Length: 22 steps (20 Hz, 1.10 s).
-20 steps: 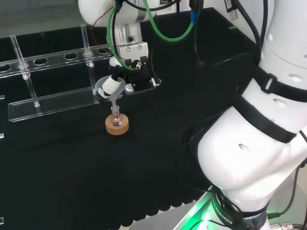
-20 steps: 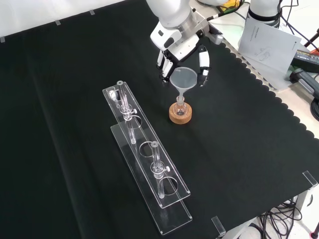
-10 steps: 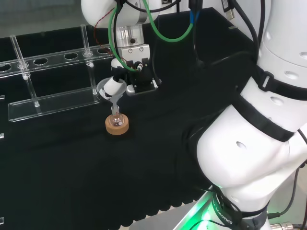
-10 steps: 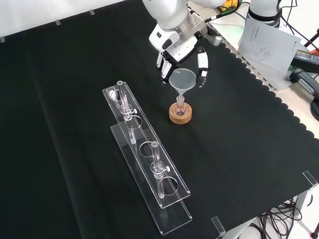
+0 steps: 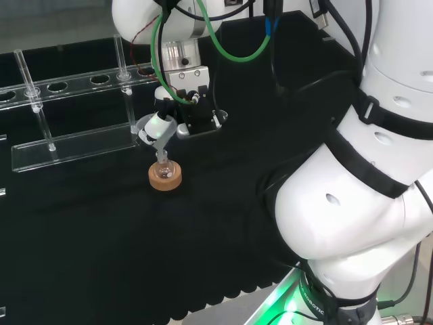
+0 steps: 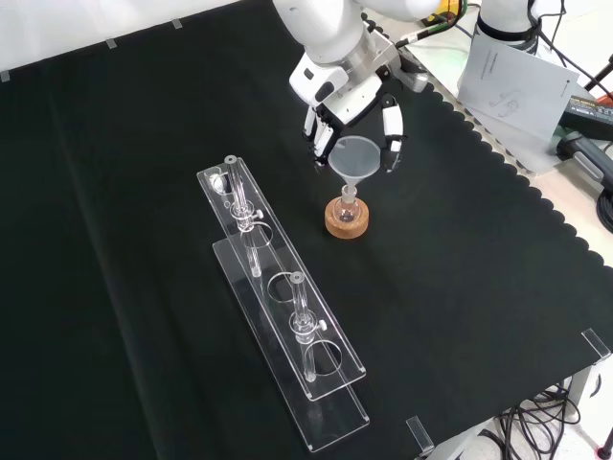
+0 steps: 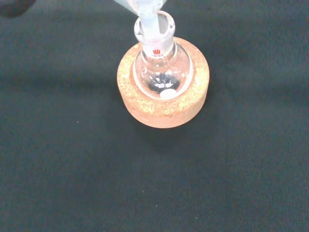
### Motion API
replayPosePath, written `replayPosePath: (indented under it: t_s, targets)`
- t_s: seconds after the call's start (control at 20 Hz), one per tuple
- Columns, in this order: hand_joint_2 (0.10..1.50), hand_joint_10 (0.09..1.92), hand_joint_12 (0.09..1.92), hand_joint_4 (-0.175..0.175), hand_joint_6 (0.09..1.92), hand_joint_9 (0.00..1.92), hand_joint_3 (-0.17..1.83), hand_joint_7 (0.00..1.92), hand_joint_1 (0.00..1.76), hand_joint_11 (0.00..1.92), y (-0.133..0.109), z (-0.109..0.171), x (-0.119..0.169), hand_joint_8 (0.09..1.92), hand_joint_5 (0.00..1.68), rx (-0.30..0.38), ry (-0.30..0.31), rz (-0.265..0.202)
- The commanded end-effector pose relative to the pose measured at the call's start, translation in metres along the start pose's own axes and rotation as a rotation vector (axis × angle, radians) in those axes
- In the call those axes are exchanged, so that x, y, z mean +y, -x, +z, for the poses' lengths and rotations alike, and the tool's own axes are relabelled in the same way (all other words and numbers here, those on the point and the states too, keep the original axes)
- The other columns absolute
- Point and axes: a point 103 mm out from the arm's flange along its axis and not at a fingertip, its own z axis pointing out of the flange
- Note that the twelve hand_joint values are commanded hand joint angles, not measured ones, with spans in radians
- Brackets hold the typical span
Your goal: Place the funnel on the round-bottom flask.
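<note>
Funnel (image 6: 354,155) seated stem-down in neck of round-bottom flask (image 7: 162,72), upright on cork ring (image 7: 164,104) mid-cloth. Hand (image 6: 347,105) just above, fingers (image 6: 391,132) spread either side of funnel rim. Clear tube rack (image 6: 283,305) nearby, left in front view.

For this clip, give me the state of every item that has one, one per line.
Funnel: upright, stem in the flask's neck, between the fingers.
Round-bottom flask: upright, seated on its stand.
Cork ring: flat on the cloth, under the flask.
Robot hand: fingers on either side of the funnel's cone; contact unclear.
Test-tube rack: flat, tubes standing in it.
</note>
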Motion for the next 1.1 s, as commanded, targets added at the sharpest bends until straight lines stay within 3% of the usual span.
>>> replayPosePath:
  t_s: [0.05, 0.85, 0.95, 1.1]
  targets:
    - [0.79, 0.62, 1.26, -0.053, 0.74, 1.13, 0.5, 0.85, 0.67, 0.69, 0.005, 0.007, 0.004, 0.78, 0.7, -0.003, -0.013, 0.008]
    - [0.79, 0.59, 1.28, -0.065, 0.72, 0.98, 0.5, 0.72, 0.65, 0.63, 0.005, 0.014, 0.006, 0.81, 0.55, 0.001, -0.013, 0.003]
    - [0.78, 0.59, 1.28, -0.067, 0.71, 0.96, 0.5, 0.7, 0.65, 0.63, 0.005, -0.003, -0.003, 0.81, 0.53, 0.009, -0.017, 0.001]
    - [0.78, 0.59, 1.28, -0.068, 0.69, 0.94, 0.5, 0.66, 0.64, 0.62, 0.005, 0.002, 0.004, 0.8, 0.5, -0.002, -0.015, -0.004]
